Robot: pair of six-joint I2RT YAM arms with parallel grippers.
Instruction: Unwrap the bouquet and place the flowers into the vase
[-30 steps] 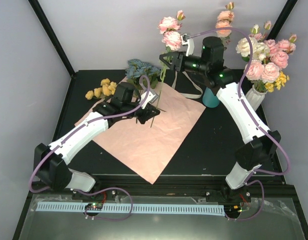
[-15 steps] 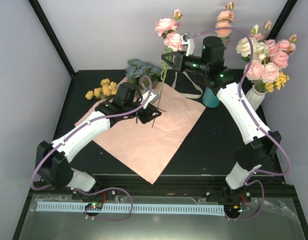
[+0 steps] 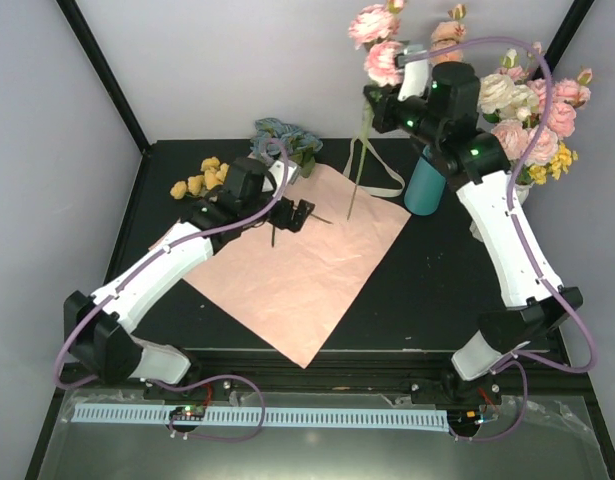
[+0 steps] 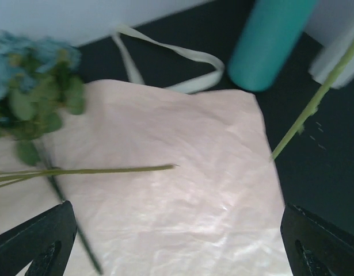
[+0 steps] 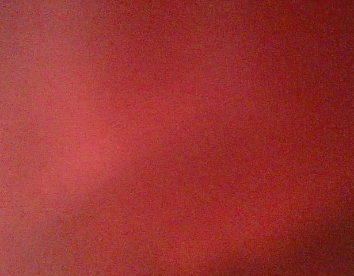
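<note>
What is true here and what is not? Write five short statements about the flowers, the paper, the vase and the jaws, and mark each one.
1. The pink paper lies spread flat on the table. True.
2. The pink roses stand in the teal vase. False: the right gripper holds them up by the stem, and the stem's end hangs over the paper, left of the vase.
3. The left gripper has its jaws shut on a stem. False: its jaws stand wide open over the paper and hold nothing.
4. The yellow blooms lie on the table, off the paper. True.
5. The cream ribbon is tied round the paper. False: it lies loose on the table beside the vase.
</note>
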